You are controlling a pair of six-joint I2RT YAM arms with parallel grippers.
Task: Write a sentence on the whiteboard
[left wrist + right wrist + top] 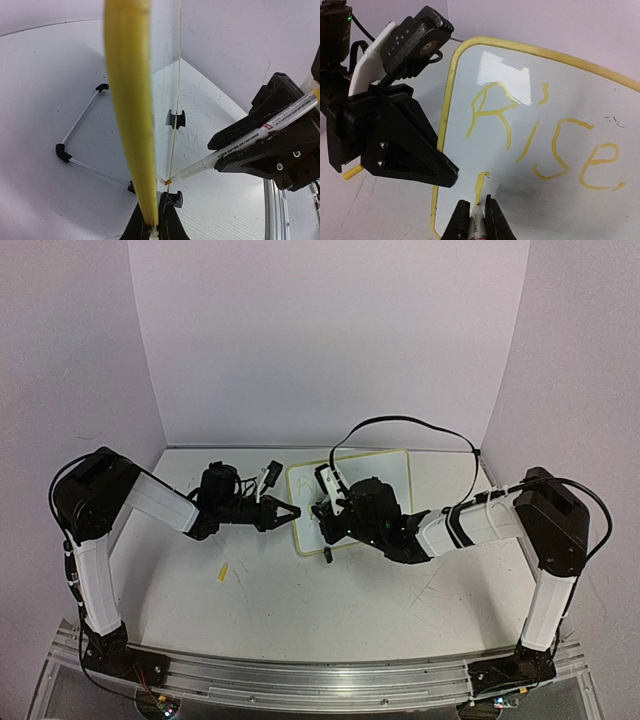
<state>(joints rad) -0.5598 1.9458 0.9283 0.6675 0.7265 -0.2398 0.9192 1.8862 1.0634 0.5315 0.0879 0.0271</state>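
Subject: the whiteboard (388, 474), sited mid-worktop (300, 610) towards the back wall, between my two arms; it appears propped on a wire stand (80, 135), angle not determinable.

Handling, as judged: a thin, light, stiff panel with a slick face; liable to skid or tip under pen pressure; best held at the yellow rim (127, 100), clear of the writing face.

Left end effector (151, 225): jaws brought together on the rim at the board's left edge, bracing it.

Right end effector (476, 212): jaws clamped on a marker (240, 145); its tip touches the face near the lower left corner, at a short yellow stroke (481, 182) under the lettering "RiSe" (540, 140).

Sentence judged incomplete.
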